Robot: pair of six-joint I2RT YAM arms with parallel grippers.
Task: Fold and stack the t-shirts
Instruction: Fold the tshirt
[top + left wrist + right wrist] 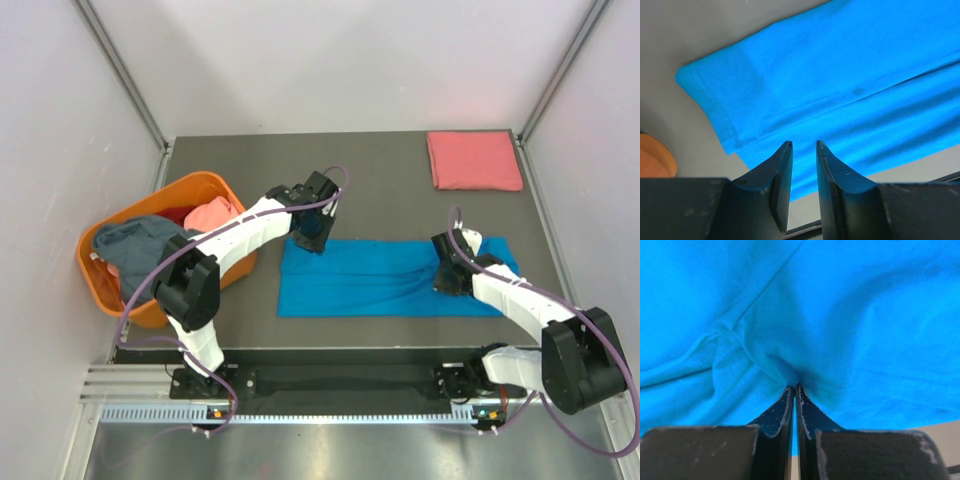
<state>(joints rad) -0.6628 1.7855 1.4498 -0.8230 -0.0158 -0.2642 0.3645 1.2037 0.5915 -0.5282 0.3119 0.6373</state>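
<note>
A bright blue t-shirt (380,280) lies as a long folded strip across the middle of the table. My left gripper (312,232) hovers over its far left corner; in the left wrist view (804,144) the jaws stand a little apart with nothing between them, above the blue cloth (840,75). My right gripper (450,272) is at the shirt's right part. In the right wrist view (795,386) it is shut, pinching a puckered fold of the blue cloth (850,315). A folded salmon-pink t-shirt (475,160) lies at the far right corner.
An orange plastic basket (105,285) stands at the table's left edge, holding a grey-blue shirt (140,245) and a salmon-pink shirt (212,213). Its rim shows in the left wrist view (655,157). White walls and metal posts surround the dark table (380,190).
</note>
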